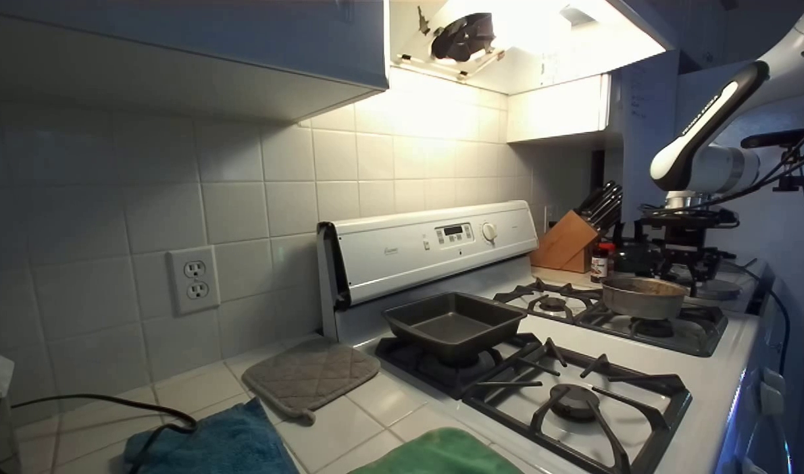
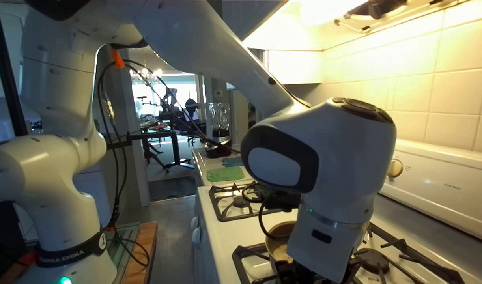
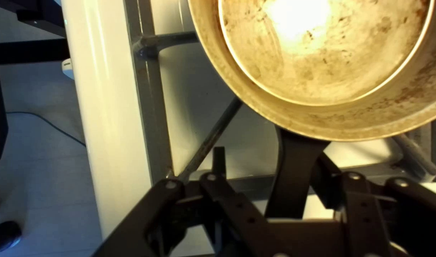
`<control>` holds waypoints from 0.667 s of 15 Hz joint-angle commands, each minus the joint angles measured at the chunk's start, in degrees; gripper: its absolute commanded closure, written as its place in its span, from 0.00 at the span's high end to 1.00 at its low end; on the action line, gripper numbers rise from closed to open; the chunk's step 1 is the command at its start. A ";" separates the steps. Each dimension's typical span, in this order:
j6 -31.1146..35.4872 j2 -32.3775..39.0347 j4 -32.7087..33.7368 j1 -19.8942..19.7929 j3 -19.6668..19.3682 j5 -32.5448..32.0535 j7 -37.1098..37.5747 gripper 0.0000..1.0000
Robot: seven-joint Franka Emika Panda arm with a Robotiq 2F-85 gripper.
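A round metal pan with a worn, stained inside shows in the wrist view and in both exterior views. It sits on a stove burner grate. Its black handle points toward my gripper. My gripper is open, with one finger on each side of the handle. A gap shows between the left finger and the handle. The right finger is close to the handle; I cannot tell if it touches. In an exterior view the gripper is low behind the pan; its tips are hard to make out.
A dark square baking pan sits on a back burner. A grey pot holder, a blue cloth and a green cloth lie on the counter. A knife block and a jar stand beyond the stove.
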 commanded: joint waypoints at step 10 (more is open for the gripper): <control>-1.11 1.97 1.60 -1.10 1.42 6.20 -0.44 0.91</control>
